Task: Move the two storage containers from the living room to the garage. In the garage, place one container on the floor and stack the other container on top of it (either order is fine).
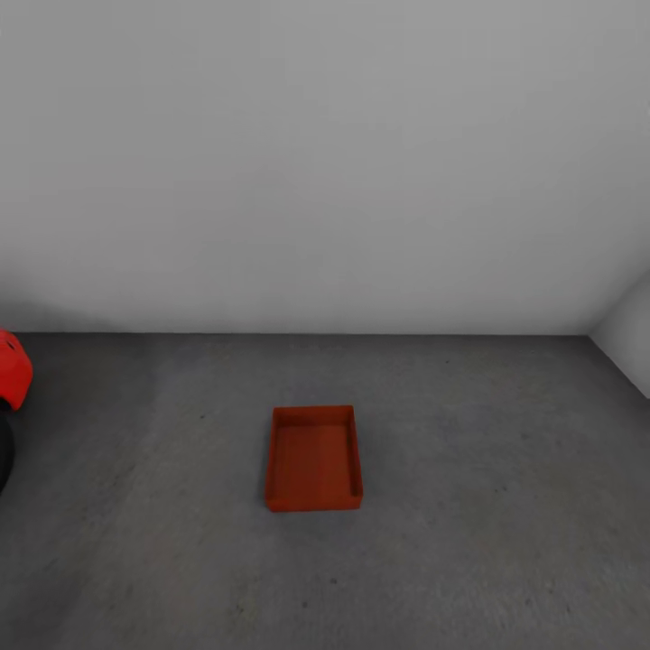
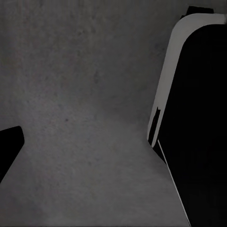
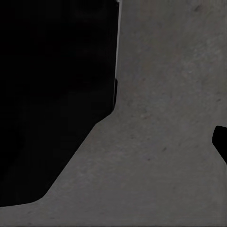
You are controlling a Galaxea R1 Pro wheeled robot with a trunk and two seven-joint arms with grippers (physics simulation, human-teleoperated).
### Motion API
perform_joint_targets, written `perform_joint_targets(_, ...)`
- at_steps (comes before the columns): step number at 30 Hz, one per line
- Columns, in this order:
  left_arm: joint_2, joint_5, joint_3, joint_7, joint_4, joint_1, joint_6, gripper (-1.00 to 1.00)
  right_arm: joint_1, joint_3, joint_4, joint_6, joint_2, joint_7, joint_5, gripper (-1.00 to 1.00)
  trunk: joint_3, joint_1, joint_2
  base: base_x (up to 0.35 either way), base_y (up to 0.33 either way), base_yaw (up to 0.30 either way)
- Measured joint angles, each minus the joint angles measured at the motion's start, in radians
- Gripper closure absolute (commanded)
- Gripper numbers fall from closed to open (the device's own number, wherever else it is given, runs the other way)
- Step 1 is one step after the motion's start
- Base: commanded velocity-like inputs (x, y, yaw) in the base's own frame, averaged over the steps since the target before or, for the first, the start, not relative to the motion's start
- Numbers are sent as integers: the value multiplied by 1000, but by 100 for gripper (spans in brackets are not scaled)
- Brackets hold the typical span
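One orange-red storage container [image 1: 314, 459] sits open and empty on the dark grey floor [image 1: 506, 506] of the garage, in the middle of the head view, a short way out from the back wall. Nothing is stacked on it. In the left wrist view a dark fingertip [image 2: 8, 149] of my left gripper juts in at the frame's edge over bare floor, with nothing held. The right wrist view likewise has one dark fingertip [image 3: 221, 142] at the edge over bare floor. Both grippers look spread wide.
A pale grey wall [image 1: 325, 162] closes the back, meeting a side wall [image 1: 627, 348] at the right corner. The red car [image 1: 11, 370] and its black tyre [image 1: 4, 451] stand at the left edge. My own dark body [image 2: 198, 132] is beside each gripper.
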Motion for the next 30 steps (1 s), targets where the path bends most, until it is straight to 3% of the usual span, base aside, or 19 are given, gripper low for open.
perform_joint_targets(30, -1, 2, 3, 0, -1, 1, -1, -100, 0, 0, 0, 19, -1, 15, 1, -100, 49, 0, 0, 0, 0, 0)
